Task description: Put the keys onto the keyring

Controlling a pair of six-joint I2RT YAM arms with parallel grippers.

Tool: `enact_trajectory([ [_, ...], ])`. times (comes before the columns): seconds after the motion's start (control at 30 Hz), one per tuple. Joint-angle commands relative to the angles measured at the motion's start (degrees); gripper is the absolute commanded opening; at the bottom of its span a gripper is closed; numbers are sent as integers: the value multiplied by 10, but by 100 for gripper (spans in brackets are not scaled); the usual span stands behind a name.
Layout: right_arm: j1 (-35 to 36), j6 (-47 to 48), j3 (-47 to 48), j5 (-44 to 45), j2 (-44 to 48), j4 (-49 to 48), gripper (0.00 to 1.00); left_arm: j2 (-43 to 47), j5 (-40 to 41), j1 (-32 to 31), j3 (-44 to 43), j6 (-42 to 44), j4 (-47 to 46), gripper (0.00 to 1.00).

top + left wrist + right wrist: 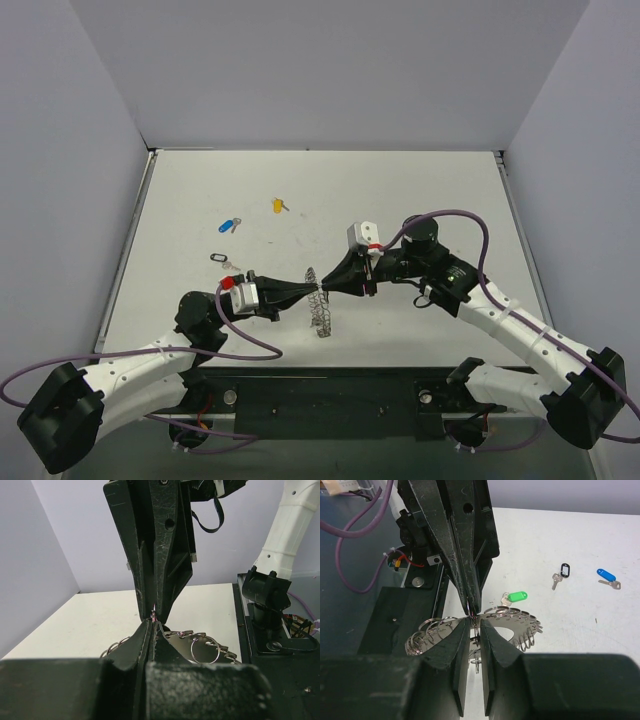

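The keyring point(318, 310), a silvery plate rimmed with many small wire rings, hangs between both grippers above the table; it also shows in the wrist views point(205, 647) point(520, 625). My left gripper point(306, 290) point(152, 622) is shut on one small ring at its edge. My right gripper point(331, 288) point(476, 625) faces it tip to tip, jaws a narrow gap apart with that thin ring edge-on between them. Loose keys lie on the table: a blue key point(230, 224) point(605, 574), a yellow key point(279, 205), a black key point(222, 259) point(564, 570) and a green key point(517, 596) to the left of the ring.
The black mounting plate point(330, 395) of the arm bases runs along the table's near edge. Purple cables point(450, 215) loop off both arms. Pale walls close the table in on the left, back and right.
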State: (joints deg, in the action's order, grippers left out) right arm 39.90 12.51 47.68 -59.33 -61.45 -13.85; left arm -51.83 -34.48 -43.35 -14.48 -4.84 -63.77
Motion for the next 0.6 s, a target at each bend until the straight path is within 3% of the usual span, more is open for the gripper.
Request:
enact_trajectory([
  [0.0,5,26,16,-19,-2,-10,9,3,-2,2,-18,-10,-58,0],
  [0.23,17,35,15,-13,-4,-15,13,0,-4,3,-19,-15,-61,0],
  [0.43,18,37,17,-18,-5,-19,0,0,-2,3,-19,-18,-62,0],
  [0.57,17,37,21,-20,-1,-19,0,1,2,2,-22,-19,-53,0],
])
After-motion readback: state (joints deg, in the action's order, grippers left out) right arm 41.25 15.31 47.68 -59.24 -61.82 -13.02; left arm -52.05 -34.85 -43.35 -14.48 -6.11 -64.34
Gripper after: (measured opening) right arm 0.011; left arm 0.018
